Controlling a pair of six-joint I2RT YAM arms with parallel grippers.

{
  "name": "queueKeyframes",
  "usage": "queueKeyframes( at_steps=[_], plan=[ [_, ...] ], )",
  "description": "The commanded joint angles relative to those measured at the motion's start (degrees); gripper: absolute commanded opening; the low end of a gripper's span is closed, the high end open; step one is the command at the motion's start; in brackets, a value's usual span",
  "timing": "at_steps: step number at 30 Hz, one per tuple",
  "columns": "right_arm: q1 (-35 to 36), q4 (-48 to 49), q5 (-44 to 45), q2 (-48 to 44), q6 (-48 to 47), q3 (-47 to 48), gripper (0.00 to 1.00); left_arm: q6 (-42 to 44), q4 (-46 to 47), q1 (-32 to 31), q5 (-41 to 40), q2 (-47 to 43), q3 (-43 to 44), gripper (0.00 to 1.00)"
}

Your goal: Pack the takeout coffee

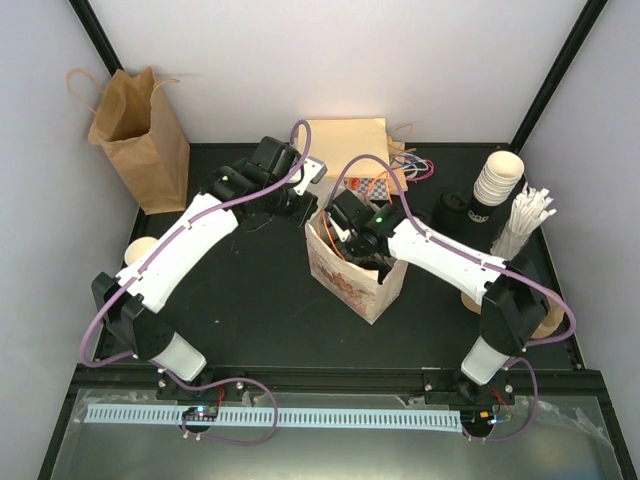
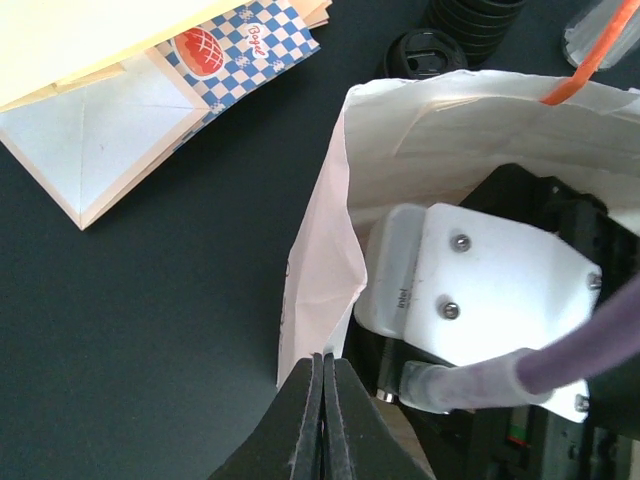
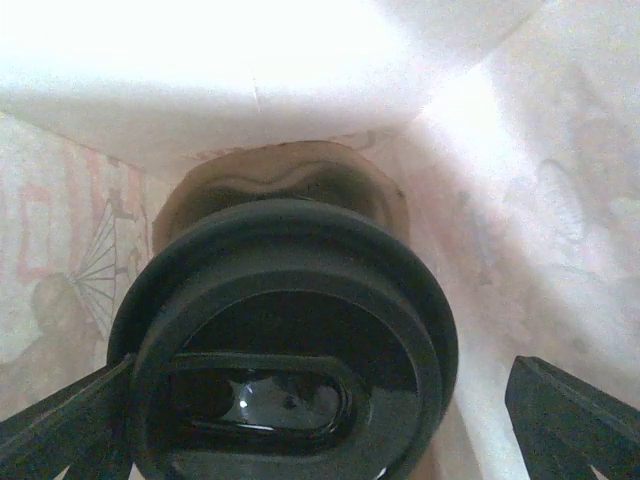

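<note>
Sitting in paper bag point(image 2: 318, 265), glossy black-lidded takeout coffee point(image 3: 285, 330), right fingers point(image 3: 572, 420) apart, left fingers point(image 2: 293, 432) together.

A brown paper bag point(image 1: 140, 135) with handles stands upright in the far left corner of the black tabletop point(image 1: 250, 310). At the far middle lies a flat pile of cream bags point(image 1: 348, 140) — a blue-and-white checked one point(image 2: 240, 45) shows among them. On the right stand a stack of cream cups point(image 1: 497, 178), a stack of black lids point(image 1: 455, 212) just beside it, and a bundle of white straws point(image 1: 525, 222) — all close together.
</note>
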Motion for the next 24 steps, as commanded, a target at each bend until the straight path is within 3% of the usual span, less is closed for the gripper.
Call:
queueKeyframes(
  at_steps=[1,24],
  plan=[
    [0.2,-3.3,2.4,-3.3,0.1,3.2,1.0,0.3,-2.7,-0.7,-2.4,0.4,1.5,0.02],
    [0.2,-8.8,1.4,-9.1,0.9,10.2,1.0,-0.9,-3.4,-1.7,-4.3,-0.2,1.0,0.01]
  ],
)
